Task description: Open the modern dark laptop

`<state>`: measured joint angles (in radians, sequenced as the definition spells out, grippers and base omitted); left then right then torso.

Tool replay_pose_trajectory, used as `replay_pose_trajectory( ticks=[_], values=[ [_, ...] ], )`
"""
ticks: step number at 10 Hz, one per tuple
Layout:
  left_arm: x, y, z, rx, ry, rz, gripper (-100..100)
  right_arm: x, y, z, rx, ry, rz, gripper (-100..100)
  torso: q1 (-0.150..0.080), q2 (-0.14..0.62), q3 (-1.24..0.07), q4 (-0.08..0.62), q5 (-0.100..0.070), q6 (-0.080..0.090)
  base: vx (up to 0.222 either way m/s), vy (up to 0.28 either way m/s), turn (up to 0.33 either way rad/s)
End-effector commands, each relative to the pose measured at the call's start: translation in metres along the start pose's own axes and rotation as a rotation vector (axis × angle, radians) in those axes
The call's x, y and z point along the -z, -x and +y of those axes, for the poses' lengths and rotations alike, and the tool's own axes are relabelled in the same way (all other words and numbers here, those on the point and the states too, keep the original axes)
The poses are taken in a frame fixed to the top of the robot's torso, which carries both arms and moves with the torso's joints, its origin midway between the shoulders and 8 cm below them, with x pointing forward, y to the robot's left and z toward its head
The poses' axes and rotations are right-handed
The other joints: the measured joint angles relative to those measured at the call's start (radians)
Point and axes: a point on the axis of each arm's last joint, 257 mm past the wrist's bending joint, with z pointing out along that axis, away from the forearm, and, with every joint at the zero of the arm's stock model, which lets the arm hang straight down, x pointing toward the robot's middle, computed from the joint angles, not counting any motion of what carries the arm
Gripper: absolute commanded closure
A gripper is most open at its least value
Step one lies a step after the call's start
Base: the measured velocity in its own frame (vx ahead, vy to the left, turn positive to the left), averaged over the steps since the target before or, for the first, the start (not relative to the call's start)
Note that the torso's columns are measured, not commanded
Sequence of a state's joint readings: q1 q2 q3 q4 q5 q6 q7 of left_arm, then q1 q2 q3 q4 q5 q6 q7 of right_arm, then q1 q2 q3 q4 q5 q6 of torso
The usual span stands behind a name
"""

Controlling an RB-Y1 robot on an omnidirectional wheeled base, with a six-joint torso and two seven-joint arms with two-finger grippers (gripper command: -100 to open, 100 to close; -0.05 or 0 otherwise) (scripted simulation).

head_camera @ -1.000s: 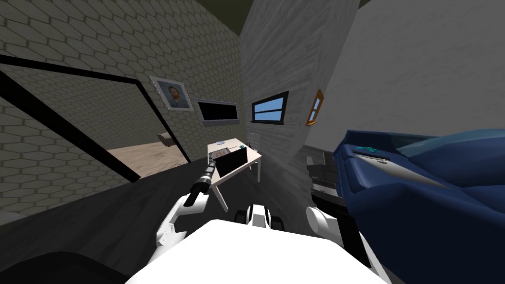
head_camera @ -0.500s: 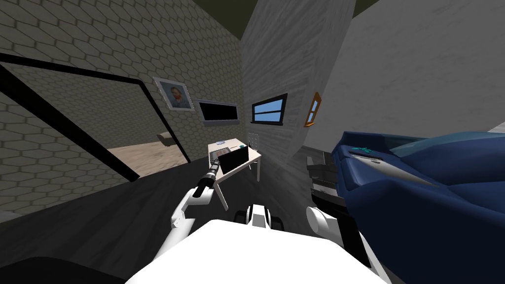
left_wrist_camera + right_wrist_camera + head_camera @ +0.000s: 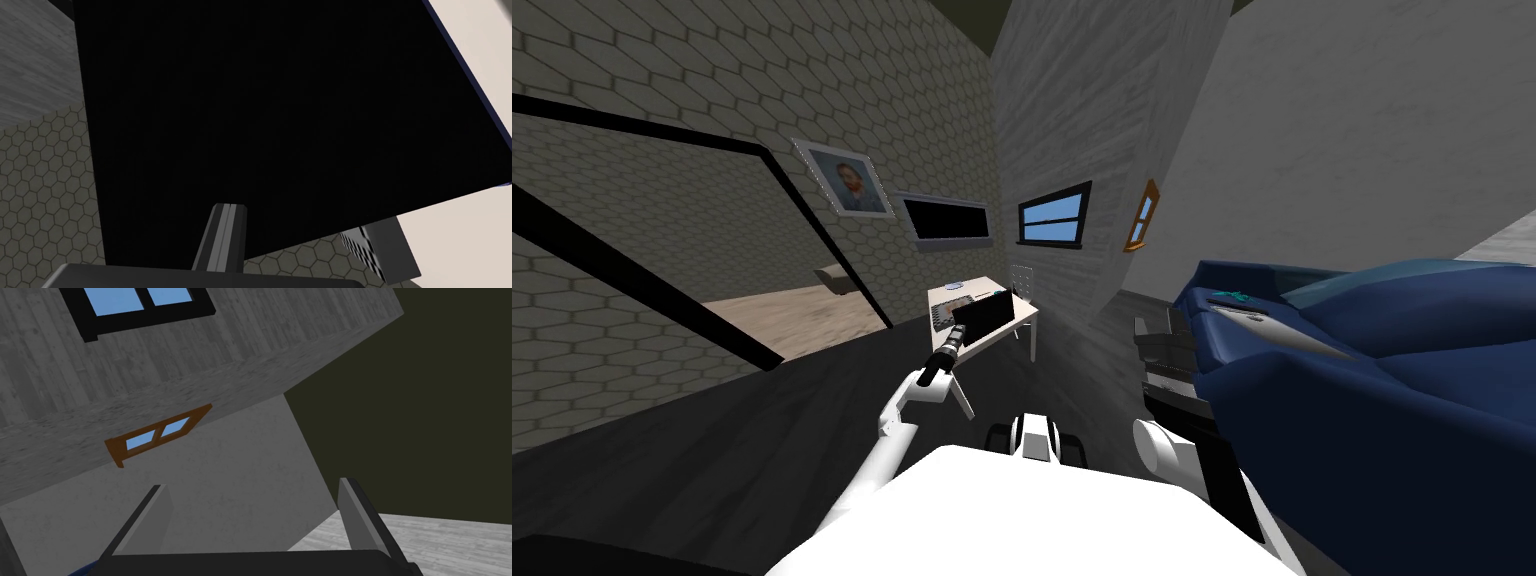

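Right gripper (image 3: 253, 484): blades are spread wide, with nothing held between them.

Left gripper (image 3: 958, 336): it is reached out to the centre of the head view, at the near edge of the thin black flat-panelled laptop (image 3: 984, 314). Whether it is open or closed cannot be told.

The laptop is located on the small pale square-topped table (image 3: 1024, 313), at frame centre. Its lid is seen raised steeply, and a grey keyboard is exposed beside it.

Opening is judged largely done. Only a little more lid swing, if wanted, and withdrawal of the arm are judged to be left.

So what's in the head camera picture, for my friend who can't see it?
The robot's left gripper is at a dark laptop, its lid raised, on a small pale table. A big blue sofa fills the right side.
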<state>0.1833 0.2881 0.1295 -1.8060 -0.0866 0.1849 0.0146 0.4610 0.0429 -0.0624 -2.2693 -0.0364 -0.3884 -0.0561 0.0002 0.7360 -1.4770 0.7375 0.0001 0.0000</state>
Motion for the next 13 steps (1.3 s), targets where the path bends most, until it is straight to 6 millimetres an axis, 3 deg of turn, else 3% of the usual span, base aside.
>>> replay_pose_trajectory(
  ticks=[1, 2, 5, 6, 7, 10, 12, 13],
  values=[
    [-0.013, -0.006, 0.019, 0.005, 0.038, 0.007, 100, 0.0, 0.0, 0.0, 0.0, 0.0, 0.0, 0, 0.0, -0.001, -0.001, 0.0, 0.0, 0.0, 0.012, 0.001, -0.005],
    [-0.027, -0.022, 0.01, 0.022, 0.033, 0.057, 100, 0.0, 0.0, 0.0, 0.0, 0.0, 0.0, 0, 0.0, 0.0, 0.0, 0.0, 0.0, 0.0, -0.094, -0.007, -0.049],
    [-0.052, -0.023, 0.009, 0.019, 0.04, 0.058, 100, 0.0, 0.0, 0.0, 0.0, 0.0, 0.0, 0, 0.0, 0.003, 0.002, 0.001, 0.0, 0.0, -0.075, 0.001, -0.006],
    [-0.053, -0.023, 0.021, 0.019, 0.065, 0.058, 100, 0.0, 0.0, 0.0, 0.0, 0.0, 0.0, 0, 0.0, -0.001, -0.001, 0.0, 0.0, 0.0, 0.0, 0.0, 0.0],
    [-0.065, -0.033, 0.015, 0.027, 0.069, 0.097, 100, 0.0, 0.0, 0.0, 0.0, 0.0, 0.0, 0, 0.0, -0.002, -0.002, -0.001, 0.0, 0.0, -0.093, -0.008, -0.039],
    [-0.088, -0.03, 0.01, 0.021, 0.077, 0.09, 100, 0.0, 0.0, 0.0, 0.0, 0.0, 0.0, 0, 0.0, 0.003, 0.002, 0.001, 0.0, 0.0, -0.07, -0.002, -0.01],
    [-0.09, -0.029, 0.028, 0.019, 0.114, 0.088, 100, 0.0, 0.0, 0.0, 0.0, 0.0, 0.0, 0, 0.0, -0.002, -0.002, -0.001, 0.0, 0.0, 0.008, 0.001, 0.002],
    [-0.103, -0.031, 0.022, 0.021, 0.125, 0.112, 100, 0.0, 0.0, 0.0, 0.0, 0.0, 0.0, 0, 0.002, -0.003, -0.002, -0.002, 0.001, 0.0, -0.094, -0.008, -0.048]
  ],
)
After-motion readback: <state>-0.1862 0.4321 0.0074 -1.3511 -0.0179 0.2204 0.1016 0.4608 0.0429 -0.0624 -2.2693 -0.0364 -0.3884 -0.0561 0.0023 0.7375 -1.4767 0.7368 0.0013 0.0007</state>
